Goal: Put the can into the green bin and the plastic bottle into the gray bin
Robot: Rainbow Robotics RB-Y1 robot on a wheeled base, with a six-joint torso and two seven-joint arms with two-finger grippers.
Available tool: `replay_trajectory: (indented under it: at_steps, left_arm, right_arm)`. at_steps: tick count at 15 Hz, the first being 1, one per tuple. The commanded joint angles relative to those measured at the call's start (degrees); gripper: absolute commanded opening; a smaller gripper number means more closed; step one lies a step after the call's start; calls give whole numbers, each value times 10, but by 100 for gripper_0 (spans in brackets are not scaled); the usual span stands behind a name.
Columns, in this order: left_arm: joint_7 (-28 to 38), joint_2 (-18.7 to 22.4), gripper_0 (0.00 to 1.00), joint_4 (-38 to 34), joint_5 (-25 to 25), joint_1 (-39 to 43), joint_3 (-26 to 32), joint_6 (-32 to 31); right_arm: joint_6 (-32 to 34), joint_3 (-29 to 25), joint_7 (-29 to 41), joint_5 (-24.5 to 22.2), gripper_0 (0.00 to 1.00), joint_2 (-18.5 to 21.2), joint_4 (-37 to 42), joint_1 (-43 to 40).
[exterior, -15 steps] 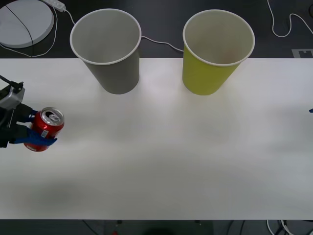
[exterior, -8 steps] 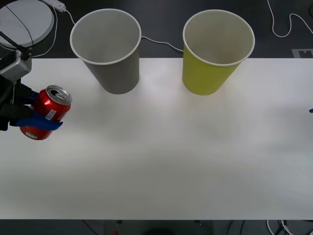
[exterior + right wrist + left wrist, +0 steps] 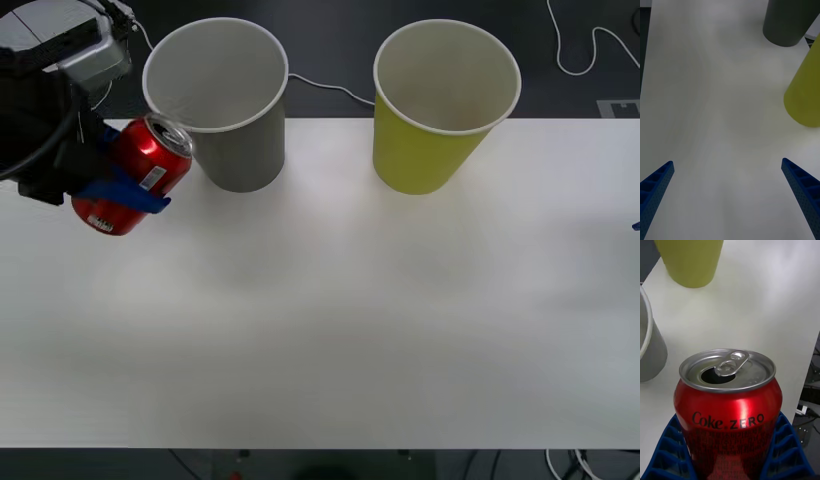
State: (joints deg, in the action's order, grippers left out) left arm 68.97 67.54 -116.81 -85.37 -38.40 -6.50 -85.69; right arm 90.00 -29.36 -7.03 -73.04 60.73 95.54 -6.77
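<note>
Two bins stood at the far side of the white table (image 3: 330, 330): the gray bin (image 3: 225, 105) and the green bin (image 3: 440, 105), both upright, with open mouths and pale insides. The left gripper (image 3: 118, 190) was raised above the table's left part, just beside the gray bin on the side away from the green one. Its blue ribbed fingers (image 3: 130, 192) were clamped on the can (image 3: 133, 174), which was tilted, its silver top leaning toward the gray bin's wall. From the front the can's top lay close against that bin's side, below its white rim; whether they touched could not be told.

In the left wrist view the can (image 3: 728, 408) sat between the two blue fingers (image 3: 668, 450), gripped around its lower body, with the pull tab and open mouth facing the camera. Beyond the can lay bare table, then the green bin (image 3: 690, 260) farther ahead of the gripper, and the gray bin's wall (image 3: 651, 352) close at one side.

The right gripper (image 3: 730, 195) waited at the table's right edge, well apart from the can. Its fingers (image 3: 653, 191) were spread wide with nothing between them, and ahead of it stood the green bin (image 3: 805, 93), with the gray bin (image 3: 788, 22) farther on.
</note>
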Motion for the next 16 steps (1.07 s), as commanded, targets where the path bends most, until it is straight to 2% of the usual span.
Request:
replay_trajectory:
  at_steps: [1,8,10,16]
  left_arm:
    - [56,-17,3,18,-8,-120,-90,-2]
    - [100,-116,4,139,-71,-305,-228,18]
    - [134,-146,4,189,-82,-370,-280,36]
    - [135,-259,4,402,-87,-541,-418,84]
  right_arm:
    - [0,0,0,0,100,0,0,0]
    - [0,0,0,0,100,0,0,0]
    - [0,0,0,0,100,0,0,0]
    - [0,0,0,0,100,0,0,0]
